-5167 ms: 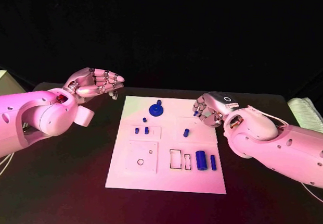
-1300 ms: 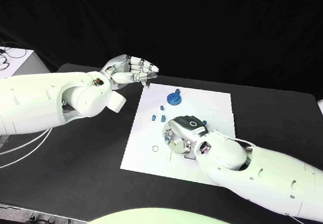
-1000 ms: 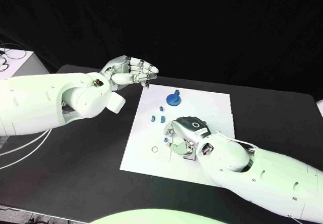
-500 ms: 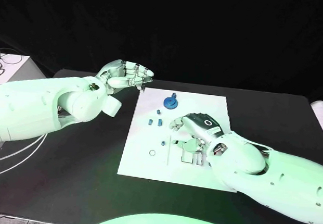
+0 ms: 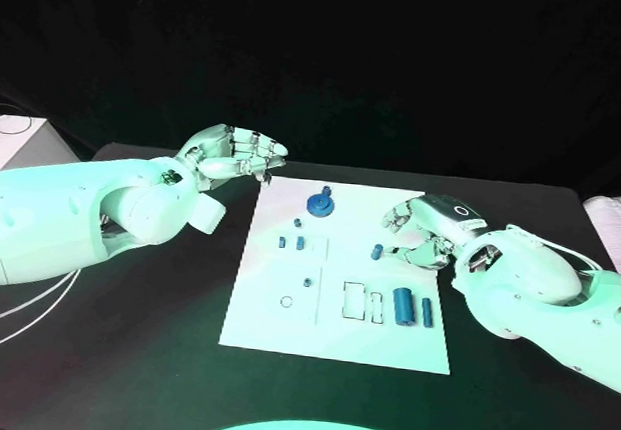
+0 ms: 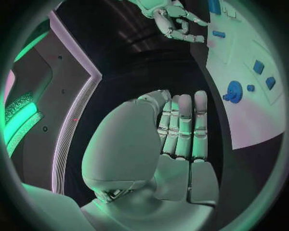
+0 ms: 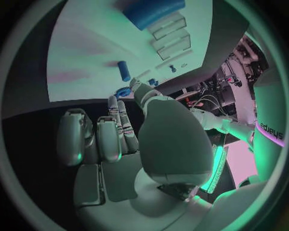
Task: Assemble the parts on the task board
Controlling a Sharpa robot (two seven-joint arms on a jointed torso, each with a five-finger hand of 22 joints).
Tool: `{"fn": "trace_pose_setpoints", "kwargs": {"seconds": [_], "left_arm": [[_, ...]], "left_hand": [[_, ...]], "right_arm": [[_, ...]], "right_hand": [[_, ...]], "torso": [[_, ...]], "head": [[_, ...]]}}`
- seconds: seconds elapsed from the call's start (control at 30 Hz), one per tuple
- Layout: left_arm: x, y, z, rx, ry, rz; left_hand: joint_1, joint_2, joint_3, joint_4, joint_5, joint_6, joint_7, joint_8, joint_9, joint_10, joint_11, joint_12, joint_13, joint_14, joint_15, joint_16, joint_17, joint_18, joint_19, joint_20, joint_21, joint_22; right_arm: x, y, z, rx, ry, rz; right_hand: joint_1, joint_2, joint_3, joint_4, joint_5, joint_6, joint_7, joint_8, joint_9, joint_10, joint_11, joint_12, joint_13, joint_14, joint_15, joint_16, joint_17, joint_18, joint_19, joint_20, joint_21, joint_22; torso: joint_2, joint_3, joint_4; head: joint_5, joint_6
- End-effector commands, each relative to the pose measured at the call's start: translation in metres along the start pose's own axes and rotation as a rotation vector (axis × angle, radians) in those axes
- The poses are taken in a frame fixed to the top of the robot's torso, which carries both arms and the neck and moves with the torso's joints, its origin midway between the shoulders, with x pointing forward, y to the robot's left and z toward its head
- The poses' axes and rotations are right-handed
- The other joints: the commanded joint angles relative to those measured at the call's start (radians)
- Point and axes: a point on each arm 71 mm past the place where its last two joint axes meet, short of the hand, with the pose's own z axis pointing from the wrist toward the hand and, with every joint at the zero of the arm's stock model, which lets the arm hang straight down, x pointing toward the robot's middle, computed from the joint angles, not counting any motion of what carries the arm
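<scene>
- Right robot hand (image 5: 428, 224) hovers over the task board's (image 5: 337, 333) right edge, fingers curled, empty; a small blue part (image 5: 377, 250) lies just beside it.
- Left robot hand (image 5: 233, 155), curled and empty, sits off the board's far-left corner.

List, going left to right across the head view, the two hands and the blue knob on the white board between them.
left hand → blue knob → right hand

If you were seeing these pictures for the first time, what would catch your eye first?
The white task board lies mid-table with small blue parts on it, a round blue part near its far edge. The left hand hovers, fingers curled, off its far left corner; the right hand hangs by its right edge.
</scene>
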Motion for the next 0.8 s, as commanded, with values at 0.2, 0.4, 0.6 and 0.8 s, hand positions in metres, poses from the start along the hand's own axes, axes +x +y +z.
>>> {"fn": "trace_pose_setpoints", "kwargs": {"seconds": [0.2,0.4,0.6,0.8], "left_arm": [[0.003,-0.001,0.001,0.009,0.022,-0.01],[0.003,-0.001,0.001,0.007,0.021,-0.01],[0.002,-0.001,0.001,0.005,0.02,-0.01],[0.003,-0.001,0.001,0.005,0.022,-0.01]], "left_hand": [[-0.013,0.0,0.0,-0.005,-0.005,-0.01,0.001,-0.003,0.001,-0.009,0.0,-0.003,0.001,-0.004,0.005,-0.003,0.001,0.013,0.006,0.0,-0.005,-0.001],[-0.013,0.0,0.0,-0.005,-0.005,-0.01,0.001,-0.003,0.001,-0.009,0.0,-0.003,0.001,-0.004,0.005,-0.003,0.001,0.013,0.006,0.0,-0.005,-0.001],[-0.013,0.0,0.0,-0.005,-0.005,-0.01,0.001,-0.003,0.001,-0.009,0.0,-0.003,0.001,-0.004,0.005,-0.003,0.001,0.013,0.006,0.0,-0.005,-0.001],[-0.013,0.0,0.0,-0.005,-0.005,-0.01,0.001,-0.003,0.001,-0.009,0.0,-0.003,0.001,-0.004,0.005,-0.003,0.001,0.013,0.006,0.0,-0.005,-0.001]], "right_arm": [[0.006,-0.004,0.007,-0.013,0.076,-0.02],[0.013,-0.001,0.013,-0.017,0.102,-0.025],[0.021,0.004,0.017,-0.026,0.118,-0.019],[0.023,0.006,0.019,-0.029,0.124,-0.017]], "right_hand": [[0.028,0.009,-0.031,0.006,0.002,0.002,-0.01,-0.007,-0.001,-0.015,0.003,-0.003,-0.007,0.009,0.009,-0.008,-0.008,0.009,-0.002,0.007,-0.023,0.088],[0.04,0.021,-0.03,0.011,0.002,0.013,-0.011,-0.005,-0.001,0.013,-0.003,0.016,-0.007,0.015,0.006,0.002,0.006,0.006,0.005,0.005,-0.005,0.098],[0.04,0.026,-0.014,0.02,0.002,0.023,-0.011,-0.006,-0.001,0.054,-0.013,0.03,-0.007,0.025,-0.002,0.013,0.023,0.001,0.016,-0.004,0.022,0.111],[0.039,0.029,0.026,0.029,0.002,0.046,-0.007,-0.002,0.0,0.091,-0.02,0.023,-0.013,0.03,-0.009,0.018,0.03,-0.004,0.027,-0.012,0.048,0.125]], "torso": [[0.002,0.0008,0.0032],[0.002,0.001,0.0032],[0.003,0.001,0.0015],[0.001,0.0,0.0016]], "head": [[-0.004,0.003],[-0.002,0.0],[0.002,-0.005],[0.002,-0.008]]}}
